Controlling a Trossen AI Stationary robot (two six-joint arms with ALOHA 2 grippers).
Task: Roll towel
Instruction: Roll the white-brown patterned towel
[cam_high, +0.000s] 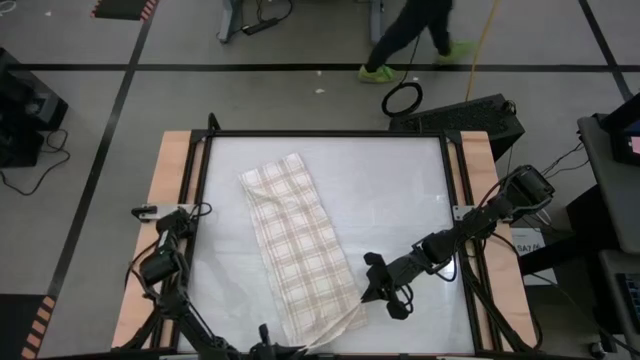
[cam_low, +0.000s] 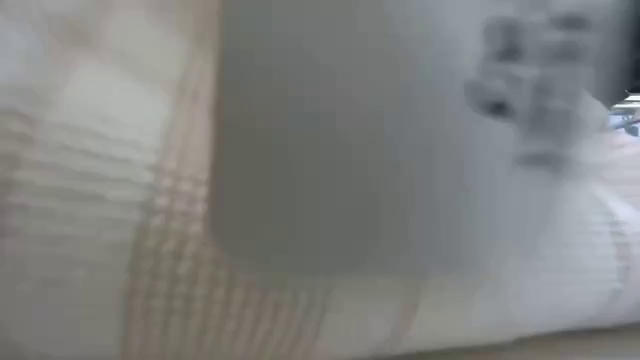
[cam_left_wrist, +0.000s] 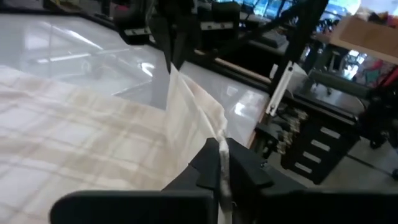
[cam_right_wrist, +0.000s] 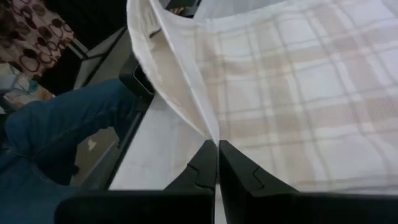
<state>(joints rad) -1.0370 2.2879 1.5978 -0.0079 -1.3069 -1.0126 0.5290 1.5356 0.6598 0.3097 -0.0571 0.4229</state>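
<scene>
Across the tabletop (cam_high: 420, 190), the towel (cam_high: 295, 240) lies flat as a long strip running from 11 o'clock down to 6 o'clock. Right gripper (cam_right_wrist: 217, 163) sits at 5 o'clock, jaws pressed together, pinching the towel's near right corner. Left gripper (cam_left_wrist: 222, 167) sits at 6 o'clock at the near edge, jaws pinching the same lifted hem.
</scene>
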